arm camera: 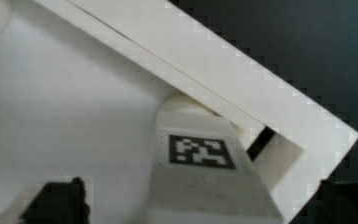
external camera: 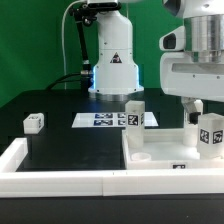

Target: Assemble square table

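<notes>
Three short white leg blocks stand upright on the square table slab (external camera: 165,150), which lies flat at the exterior view's right, close against the long white rail (external camera: 60,182) that borders the front. The right leg (external camera: 210,132) stands near the slab's front right corner, its black-and-white tag facing the camera, directly below the tool (external camera: 197,106). The tool hangs just above it, pointing down. In the wrist view the same right leg (arm camera: 202,160) stands between the jaws with its tag in plain sight. The one dark finger (arm camera: 60,200) that shows clearly is set well off to the side and does not touch the leg. The jaws stand wide and hold nothing. Whether this leg's foot is seated in a corner hole cannot be told.

The middle leg (external camera: 133,113) stands at the slab's back corner nearer the exterior view's left, apart from the tool. A round corner hole (external camera: 140,157) shows in the slab's near corner, and a small tag (external camera: 180,166) sits on the slab's front edge. A fourth, loose leg (external camera: 33,122) rests alone at the exterior view's left, well apart from the slab.

The surface (external camera: 60,145) is matt black. The marker board (external camera: 105,120) lies flat on it between the loose leg and the slab. Behind it stands the arm's white base (external camera: 112,60), which bears a triangle label, in front of a green backdrop (external camera: 30,40).
</notes>
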`<control>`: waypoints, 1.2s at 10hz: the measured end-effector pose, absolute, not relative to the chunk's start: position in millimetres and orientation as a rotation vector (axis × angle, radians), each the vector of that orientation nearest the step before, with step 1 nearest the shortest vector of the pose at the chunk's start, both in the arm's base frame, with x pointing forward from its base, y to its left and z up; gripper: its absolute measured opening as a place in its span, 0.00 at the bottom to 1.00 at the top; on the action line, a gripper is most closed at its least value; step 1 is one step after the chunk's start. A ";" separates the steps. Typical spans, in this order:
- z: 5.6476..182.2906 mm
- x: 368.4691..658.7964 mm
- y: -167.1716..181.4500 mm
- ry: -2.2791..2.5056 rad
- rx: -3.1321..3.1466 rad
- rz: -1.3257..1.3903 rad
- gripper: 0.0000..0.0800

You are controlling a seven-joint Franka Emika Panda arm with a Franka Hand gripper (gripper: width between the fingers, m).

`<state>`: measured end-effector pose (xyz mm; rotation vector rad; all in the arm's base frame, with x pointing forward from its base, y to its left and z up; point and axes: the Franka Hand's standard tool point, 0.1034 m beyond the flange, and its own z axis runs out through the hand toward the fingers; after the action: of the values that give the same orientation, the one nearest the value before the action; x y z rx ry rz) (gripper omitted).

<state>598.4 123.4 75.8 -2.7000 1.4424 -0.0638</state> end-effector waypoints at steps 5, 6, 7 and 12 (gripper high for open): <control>75.5 603.7 117.2 0.674 -2.986 -0.169 0.81; 75.6 603.9 116.5 0.554 -3.015 -0.174 0.81; 75.6 603.9 116.8 0.491 -3.029 -0.177 0.81; 76.9 605.2 121.4 -0.219 -3.102 -0.215 0.81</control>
<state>605.2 121.4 76.9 -3.1023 -0.2190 -0.2147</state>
